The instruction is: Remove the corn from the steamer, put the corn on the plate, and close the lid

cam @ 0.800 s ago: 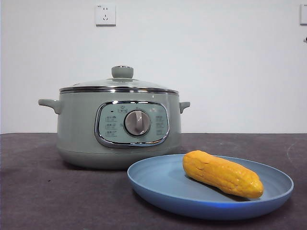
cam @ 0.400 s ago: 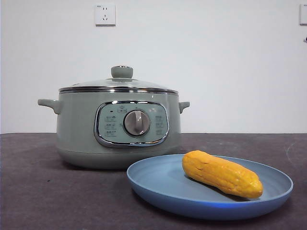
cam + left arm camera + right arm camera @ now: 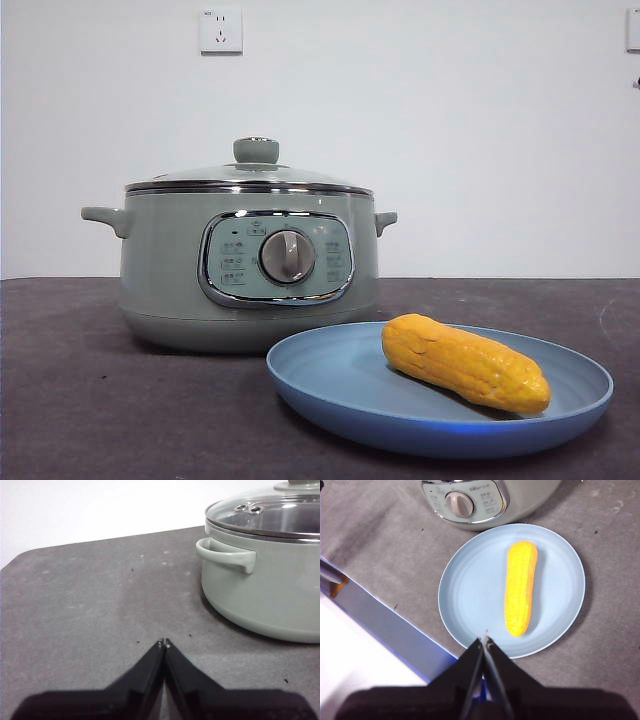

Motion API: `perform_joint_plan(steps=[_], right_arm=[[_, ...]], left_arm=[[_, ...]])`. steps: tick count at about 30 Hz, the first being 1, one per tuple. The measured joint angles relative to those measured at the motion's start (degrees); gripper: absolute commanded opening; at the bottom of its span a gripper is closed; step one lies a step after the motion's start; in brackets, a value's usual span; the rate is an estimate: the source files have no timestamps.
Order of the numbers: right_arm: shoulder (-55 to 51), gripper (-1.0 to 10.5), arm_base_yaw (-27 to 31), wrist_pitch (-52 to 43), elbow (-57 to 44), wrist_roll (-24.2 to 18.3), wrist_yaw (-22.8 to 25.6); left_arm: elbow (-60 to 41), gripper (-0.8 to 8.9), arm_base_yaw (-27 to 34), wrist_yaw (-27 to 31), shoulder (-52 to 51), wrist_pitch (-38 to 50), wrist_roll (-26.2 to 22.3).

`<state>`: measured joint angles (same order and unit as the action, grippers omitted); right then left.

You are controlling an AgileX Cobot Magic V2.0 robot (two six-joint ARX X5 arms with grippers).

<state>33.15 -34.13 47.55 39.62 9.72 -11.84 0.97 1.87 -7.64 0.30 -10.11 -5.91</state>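
Note:
The yellow-orange corn [image 3: 465, 362] [image 3: 521, 586] lies on the light-blue plate [image 3: 330, 385] [image 3: 465, 587] in front of the steamer. The sage-green steamer [image 3: 170, 270] [image 3: 265, 595] [image 3: 530, 492] stands behind the plate, and the glass lid [image 3: 250, 175] [image 3: 270, 515] rests shut on it. My left gripper [image 3: 164, 643] is shut and empty, low over the table off to the side of the steamer's handle [image 3: 227, 557]. High over the plate's near rim, my right gripper [image 3: 484, 640] is shut and empty. Neither arm shows in the front view.
The dark grey table [image 3: 90, 400] [image 3: 90, 595] stretches around the pot and plate. Its edge, with a blue strip [image 3: 385, 625], runs past the plate in the right wrist view. A wall socket [image 3: 220, 30] sits on the white wall behind.

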Motion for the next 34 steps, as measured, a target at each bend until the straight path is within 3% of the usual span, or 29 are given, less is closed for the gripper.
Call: perform_joint_plan(steps=[24,31,34], right_arm=[[-2.14,0.0,1.22,0.0,0.0,-0.09,0.04],[-11.43,0.0,12.17,-3.13,0.0,-2.78,0.7],[-15.67,0.0,18.67,-9.68,-1.4,-4.39,0.7]], left_arm=[[0.0,-0.04,0.0,0.02,0.0,0.0,0.61],[0.0,-0.04,0.0,0.0,0.0,0.0,0.61],[0.0,-0.04,0.0,0.0,0.0,0.0,0.61]])
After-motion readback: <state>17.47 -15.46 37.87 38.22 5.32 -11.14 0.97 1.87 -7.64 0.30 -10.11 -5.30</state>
